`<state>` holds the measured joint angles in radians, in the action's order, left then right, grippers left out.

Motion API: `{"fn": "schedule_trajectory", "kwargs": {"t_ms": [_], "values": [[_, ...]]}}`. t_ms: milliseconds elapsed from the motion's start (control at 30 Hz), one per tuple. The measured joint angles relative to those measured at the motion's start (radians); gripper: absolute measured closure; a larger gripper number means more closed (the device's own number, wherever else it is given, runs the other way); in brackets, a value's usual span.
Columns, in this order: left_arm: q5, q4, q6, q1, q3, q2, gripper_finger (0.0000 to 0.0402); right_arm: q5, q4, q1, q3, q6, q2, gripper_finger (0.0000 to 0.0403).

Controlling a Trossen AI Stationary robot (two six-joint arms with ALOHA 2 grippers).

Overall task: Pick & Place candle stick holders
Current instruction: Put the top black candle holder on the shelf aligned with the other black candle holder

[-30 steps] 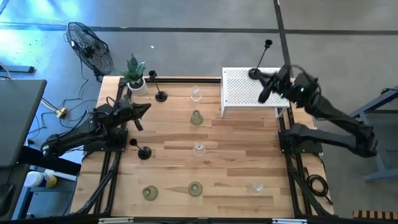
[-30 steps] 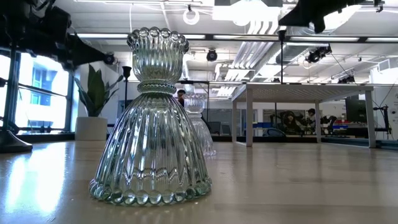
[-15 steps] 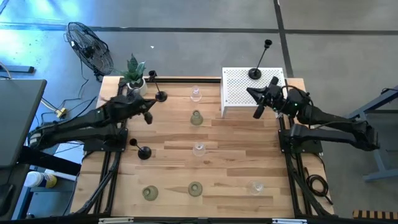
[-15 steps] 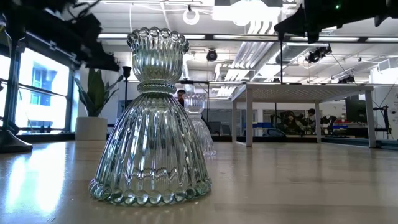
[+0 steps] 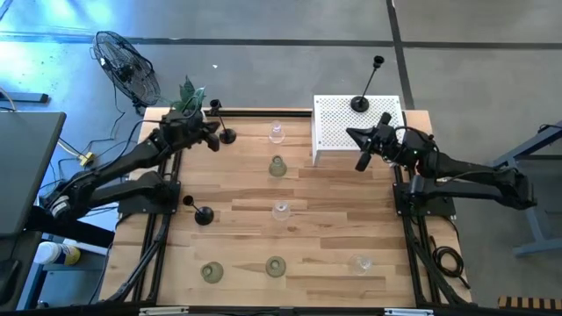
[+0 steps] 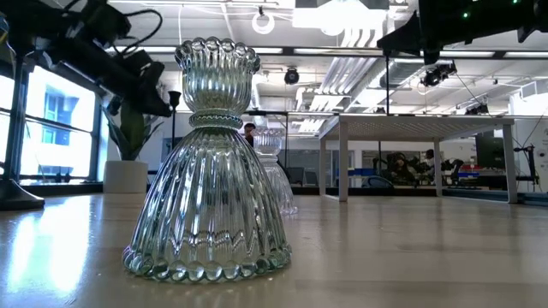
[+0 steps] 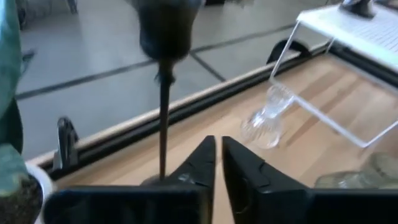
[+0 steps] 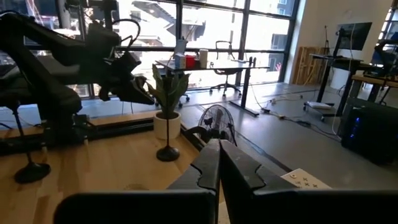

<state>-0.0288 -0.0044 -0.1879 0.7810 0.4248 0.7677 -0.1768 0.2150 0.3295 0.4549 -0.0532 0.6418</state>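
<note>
Three black holders: one (image 5: 225, 132) stands at the far left beside the plant, one (image 5: 202, 213) at mid left, one (image 5: 362, 98) on the white box (image 5: 342, 132). Clear glass holders (image 5: 277, 133) (image 5: 281, 209) (image 5: 362, 262) and pale-green ones (image 5: 277, 167) (image 5: 211, 272) (image 5: 276, 266) stand on the table. My left gripper (image 5: 211, 140) is just starting to open right beside the far-left black holder; its stem (image 7: 163, 118) rises just outside my fingers (image 7: 217, 162). My right gripper (image 5: 363, 149) is shut and empty at the box's near right edge.
A plant in a white pot (image 5: 189, 110) stands at the far-left corner, close behind my left gripper. A fan (image 5: 127, 66) is on the floor beyond the table. In the low view a pale-green holder (image 6: 210, 162) fills the foreground. The table's middle right is bare wood (image 5: 351, 202).
My left gripper has gone toward the table's far edge, up to the black holder by the plant. My right arm has come down, and its gripper has gone a little toward the near edge of the white box. No holder has moved.
</note>
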Motion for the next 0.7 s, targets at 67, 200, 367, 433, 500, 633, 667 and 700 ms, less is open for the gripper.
{"fn": "schedule_trajectory", "kwargs": {"t_ms": [67,200,367,433,500,633,667,700], "values": [[-0.027,0.006,-0.001,-0.002,0.000,0.017,0.0341,0.000,0.000,-0.004,0.000,0.000,0.000,0.0402],[-0.068,0.057,0.006,-0.002,0.000,0.048,0.0274,0.000,0.000,-0.005,0.000,0.000,0.000,0.0401],[-0.134,0.129,0.056,-0.001,0.000,0.110,0.0217,-0.001,0.000,-0.004,0.000,-0.003,0.000,0.0402],[-0.129,0.172,0.060,-0.001,0.000,0.144,0.0212,-0.007,0.000,-0.004,0.000,-0.009,0.000,0.0401],[-0.122,0.224,0.061,-0.001,0.000,0.177,0.0212,-0.020,0.000,-0.004,0.000,-0.015,0.000,0.0402],[-0.145,0.305,0.079,-0.001,0.000,0.234,0.0216,-0.024,0.000,-0.004,0.000,-0.015,0.000,0.0401],[-0.153,0.320,0.079,-0.001,0.000,0.243,0.0218,-0.024,-0.001,-0.004,0.000,-0.014,0.000,0.0401],[-0.162,0.335,0.079,-0.001,0.000,0.249,0.0220,-0.024,-0.001,-0.004,0.000,-0.009,0.000,0.0401]]}}
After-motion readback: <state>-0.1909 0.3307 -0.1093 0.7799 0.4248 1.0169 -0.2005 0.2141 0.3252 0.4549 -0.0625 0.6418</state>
